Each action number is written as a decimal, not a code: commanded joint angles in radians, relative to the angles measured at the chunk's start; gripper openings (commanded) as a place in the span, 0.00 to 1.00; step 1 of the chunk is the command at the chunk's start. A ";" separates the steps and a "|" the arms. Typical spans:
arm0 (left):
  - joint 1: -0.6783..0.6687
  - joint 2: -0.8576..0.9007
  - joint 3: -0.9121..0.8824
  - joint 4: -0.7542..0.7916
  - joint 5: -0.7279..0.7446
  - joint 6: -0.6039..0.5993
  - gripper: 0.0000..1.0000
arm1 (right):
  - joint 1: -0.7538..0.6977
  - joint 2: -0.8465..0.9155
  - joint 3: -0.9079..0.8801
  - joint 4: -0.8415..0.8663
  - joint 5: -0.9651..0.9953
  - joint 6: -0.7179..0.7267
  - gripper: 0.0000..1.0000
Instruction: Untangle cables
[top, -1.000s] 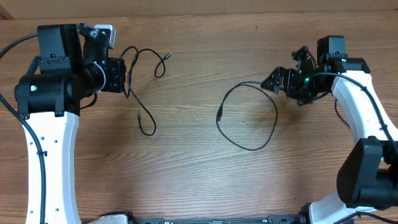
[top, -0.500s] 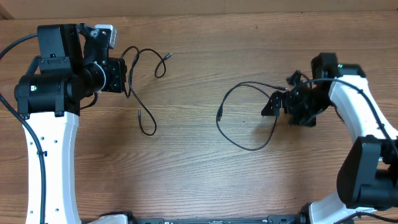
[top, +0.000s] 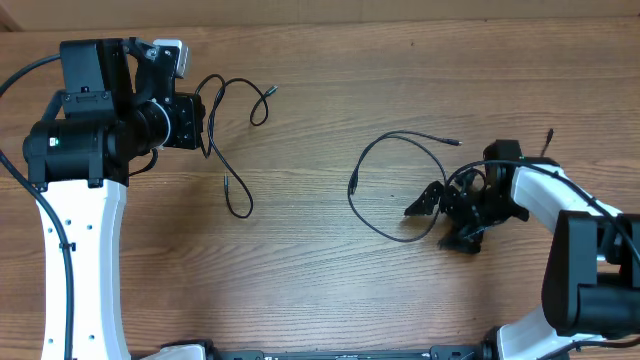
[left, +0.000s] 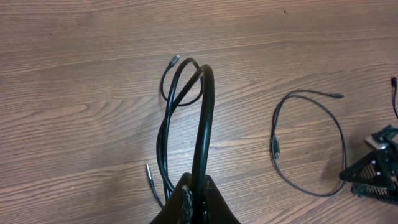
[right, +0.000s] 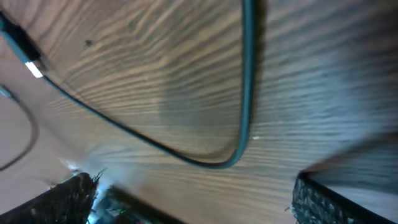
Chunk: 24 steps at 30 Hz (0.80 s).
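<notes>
Two thin black cables lie apart on the wooden table. My left gripper (top: 197, 121) is shut on the left cable (top: 224, 182) and holds a bend of it off the table. In the left wrist view that cable (left: 205, 112) arches up from the shut jaws (left: 198, 200). The right cable (top: 410, 134) makes an open loop at centre right. My right gripper (top: 443, 224) stands open, low over the loop's lower right side. In the right wrist view the cable's bend (right: 247, 81) lies just ahead of the wide-apart fingers (right: 323, 199), untouched.
A small dark cord tip (top: 548, 134) sticks out behind the right arm. Both white arms reach in from the front corners, the left arm (top: 85, 230) along the left edge. The table's far edge (top: 320, 22) runs along the top.
My right gripper has swung from the right cable's upper right end toward the front, down to the loop's lower right side, staying open. The left arm and its cable have not moved.
</notes>
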 joint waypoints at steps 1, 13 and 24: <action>-0.005 0.002 0.014 0.004 0.022 0.020 0.04 | 0.000 -0.014 -0.092 0.092 -0.012 0.109 1.00; -0.005 0.002 0.014 0.008 0.021 0.021 0.04 | -0.001 -0.014 -0.282 0.585 0.057 0.334 0.98; -0.005 0.002 0.014 0.008 0.021 0.020 0.04 | 0.000 -0.014 -0.282 0.706 0.241 0.334 0.75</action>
